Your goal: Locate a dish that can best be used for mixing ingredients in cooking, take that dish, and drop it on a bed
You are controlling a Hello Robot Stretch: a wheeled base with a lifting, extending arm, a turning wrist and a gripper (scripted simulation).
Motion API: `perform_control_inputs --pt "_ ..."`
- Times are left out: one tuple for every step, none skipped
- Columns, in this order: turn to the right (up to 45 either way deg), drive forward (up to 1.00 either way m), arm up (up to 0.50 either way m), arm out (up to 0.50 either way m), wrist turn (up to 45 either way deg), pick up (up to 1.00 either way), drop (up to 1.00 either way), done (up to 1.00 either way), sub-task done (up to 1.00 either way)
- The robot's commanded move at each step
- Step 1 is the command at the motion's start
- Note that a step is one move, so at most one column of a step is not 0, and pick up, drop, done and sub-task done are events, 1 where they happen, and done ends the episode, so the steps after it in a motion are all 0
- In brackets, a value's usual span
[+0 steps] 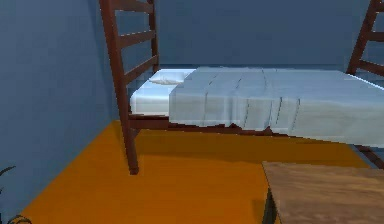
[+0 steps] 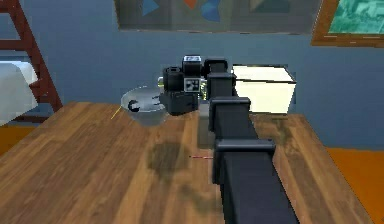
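Lighting was dim and flat, no glare. A soft dark shadow (image 2: 165, 156) sat on the table (image 2: 70, 170) just beside my arm (image 2: 245, 175). Beyond the table the bed cover (image 1: 270, 100) was the brightest patch; bed posts (image 1: 120, 90) leaned near the frame edges.

One bed (image 1: 300, 110) is standing by the blue wall, with one pillow (image 1: 160, 77) and one pale blanket (image 1: 240, 100) lying on it. One wooden tabletop (image 2: 90, 165) is showing, with one white box (image 2: 268, 90) sitting by its far edge. One grey bowl (image 2: 135, 100) is showing at one pincer (image 2: 160, 95). Two pictures are hanging on the wall: one picture (image 2: 190, 12) top middle, another picture (image 2: 352, 22) top right.
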Motion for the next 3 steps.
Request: perform_control_inputs --pt "0.0 0.0 0.0 0.0 -45.0 0.0 0.0 0.0 0.0" --pt "0.0 0.0 0.0 0.0 -45.0 0.0 0.0 0.0 0.0" --pt "0.0 0.0 0.0 0.0 -9.0 0.0 0.0 0.0 0.0"
